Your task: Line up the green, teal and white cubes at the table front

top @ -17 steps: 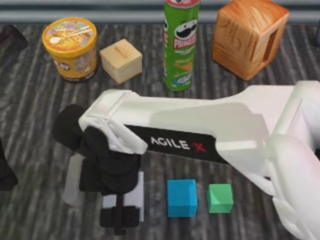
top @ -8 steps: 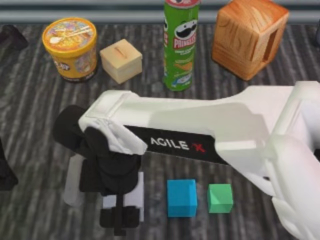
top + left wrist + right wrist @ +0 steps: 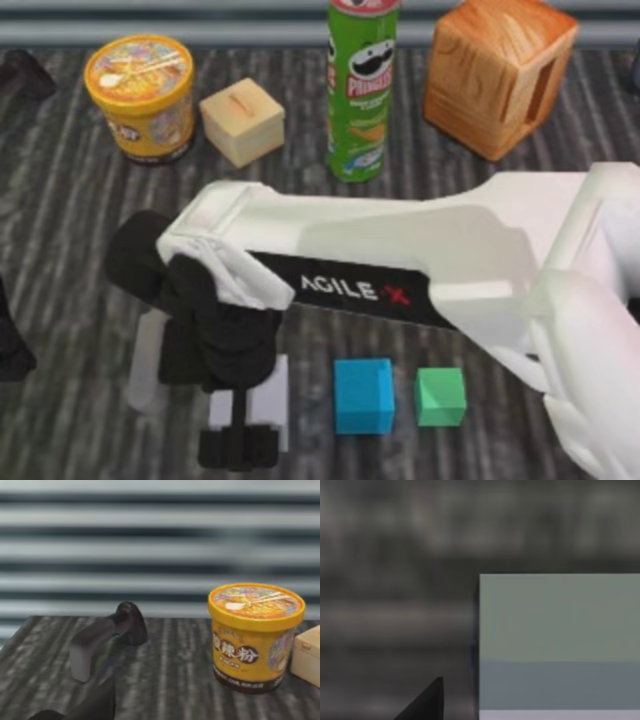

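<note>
front left bare table (image 3: 70, 420) | right arm (image 3: 400, 260) spans middle | back row: can (image 3: 361, 90), box (image 3: 500, 70)

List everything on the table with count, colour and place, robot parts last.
Pale grey-white matte cube: one, front left of centre, under the right gripper.
Cyan-blue matte cube: one, front centre.
Mint-green matte cube: one, front, right of the cyan-blue one.
Yellow noodle cup: one, back left.
Tan slotted wooden block: one, beside the cup.
Green crisp can: one, back centre.
Orange wood-grain box: one, back right.
Right gripper: black, at the white cube.
Left gripper: dark, far left.
</note>
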Action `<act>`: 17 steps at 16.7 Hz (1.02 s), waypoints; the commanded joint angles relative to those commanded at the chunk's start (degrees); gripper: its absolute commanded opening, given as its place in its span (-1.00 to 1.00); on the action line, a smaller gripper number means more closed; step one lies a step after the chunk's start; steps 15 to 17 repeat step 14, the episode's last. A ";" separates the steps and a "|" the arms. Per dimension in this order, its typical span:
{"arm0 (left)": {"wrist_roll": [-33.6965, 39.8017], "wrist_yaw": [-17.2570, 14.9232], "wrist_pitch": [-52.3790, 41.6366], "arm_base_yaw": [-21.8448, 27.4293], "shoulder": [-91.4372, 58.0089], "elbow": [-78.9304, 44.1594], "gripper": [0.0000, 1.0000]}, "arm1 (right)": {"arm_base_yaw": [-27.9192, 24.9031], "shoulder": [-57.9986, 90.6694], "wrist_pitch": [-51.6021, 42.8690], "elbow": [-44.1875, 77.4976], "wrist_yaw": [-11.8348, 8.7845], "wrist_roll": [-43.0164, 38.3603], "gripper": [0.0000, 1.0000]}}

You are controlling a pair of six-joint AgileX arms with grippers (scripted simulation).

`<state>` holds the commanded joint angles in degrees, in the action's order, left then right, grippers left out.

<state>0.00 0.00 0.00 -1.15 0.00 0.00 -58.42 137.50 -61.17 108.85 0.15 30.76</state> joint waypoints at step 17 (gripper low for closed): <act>0.00 0.00 0.00 0.00 0.00 0.00 1.00 | -0.38 -2.76 -13.97 11.23 -0.03 0.12 1.00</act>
